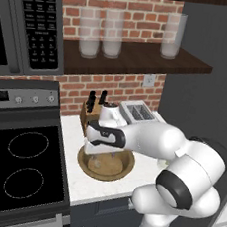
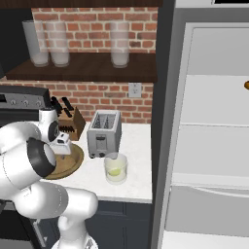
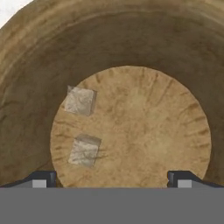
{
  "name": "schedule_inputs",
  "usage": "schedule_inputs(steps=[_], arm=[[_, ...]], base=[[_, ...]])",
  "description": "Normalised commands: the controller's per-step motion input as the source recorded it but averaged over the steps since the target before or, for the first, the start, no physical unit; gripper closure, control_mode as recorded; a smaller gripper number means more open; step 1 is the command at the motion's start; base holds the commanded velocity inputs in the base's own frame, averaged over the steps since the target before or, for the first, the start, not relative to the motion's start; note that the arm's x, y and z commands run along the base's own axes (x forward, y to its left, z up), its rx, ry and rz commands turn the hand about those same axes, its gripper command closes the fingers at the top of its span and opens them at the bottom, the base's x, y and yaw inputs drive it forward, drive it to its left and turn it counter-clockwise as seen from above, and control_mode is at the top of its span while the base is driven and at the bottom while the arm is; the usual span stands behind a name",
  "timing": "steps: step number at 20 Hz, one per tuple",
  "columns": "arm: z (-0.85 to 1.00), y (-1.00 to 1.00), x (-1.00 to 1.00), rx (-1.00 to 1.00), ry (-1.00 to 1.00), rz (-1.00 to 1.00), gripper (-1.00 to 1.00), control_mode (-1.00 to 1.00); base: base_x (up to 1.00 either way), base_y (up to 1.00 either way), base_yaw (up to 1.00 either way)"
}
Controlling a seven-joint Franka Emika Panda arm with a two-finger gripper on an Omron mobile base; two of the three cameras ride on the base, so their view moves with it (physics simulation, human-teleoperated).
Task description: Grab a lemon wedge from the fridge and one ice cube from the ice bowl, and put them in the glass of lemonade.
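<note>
1. Ice is the step in hand, as I read it: my gripper (image 3: 112, 178) hangs over the ice bowl (image 1: 104, 171), fingers spread as wide as they go and holding nothing.
2. From the hand view, two ice cubes sit on the bowl's flat floor, both off toward the left finger: the upper cube (image 3: 80, 100) and the lower cube (image 3: 85, 150), which is nearer the fingertips. Neither lies between the jaws yet.
3. To do this well I would shift the hand sideways toward the lower cube until it is centred between the fingers, square the jaws to its flat faces, then descend and close gently. The two cubes lie close but apart, so I would aim to take only one.
4. Moving rightward along the counter: a knife block (image 2: 71, 127) stands just behind the bowl, then a toaster (image 2: 103, 133), both near the arm's path when lifting out.
5. The glass of lemonade (image 2: 115, 168) stands in front of the toaster, right of the bowl; something pale yellow-green floats in it, which I judge may be the lemon wedge (image 2: 115, 171).
6. Farthest right, the fridge (image 2: 209, 146) stands open, pale shelves showing.
</note>
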Motion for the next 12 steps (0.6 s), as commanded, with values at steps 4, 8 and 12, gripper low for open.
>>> schedule_inputs(steps=[4,8,12], arm=[[-0.06,0.03,0.0,0.0,0.0,0.0,-1.0,-1.0],[0.0,0.06,0.0,0.0,0.0,0.0,-1.0,-1.0],[-0.07,0.01,0.0,0.0,0.0,0.0,-1.0,-1.0]], base=[[0.0,0.0,0.0],[0.0,0.0,0.0],[0.0,0.0,0.0]])
